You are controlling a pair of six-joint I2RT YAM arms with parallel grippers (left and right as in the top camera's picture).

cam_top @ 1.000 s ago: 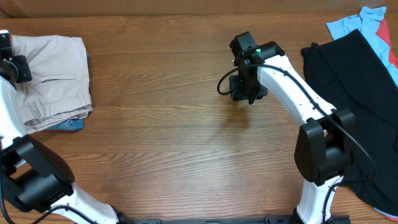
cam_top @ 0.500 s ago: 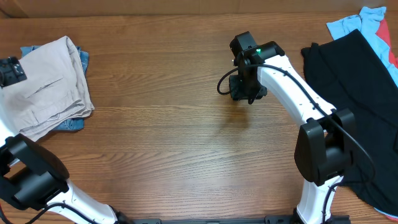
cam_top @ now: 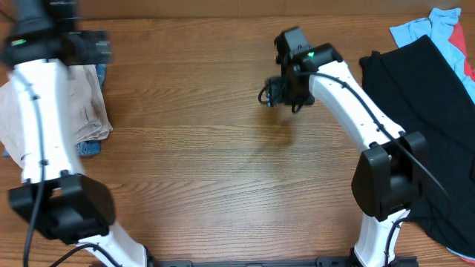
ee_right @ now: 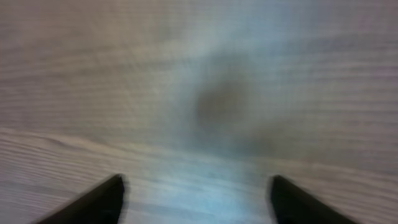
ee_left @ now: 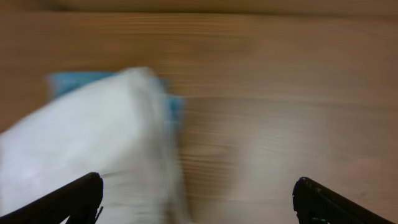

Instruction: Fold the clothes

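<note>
Though overhead hides both gaps, wrist views show left fingers (ee_left: 69,198), right fingers (ee_right: 93,200) spread wide, empty.

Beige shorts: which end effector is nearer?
Left. The left end effector is close by the shorts; the right end effector is over the table, far off.

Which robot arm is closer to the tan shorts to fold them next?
Probably left: the left gripper hangs open right beside the shorts, while the right gripper is open over the wooden table, far from them.
</note>
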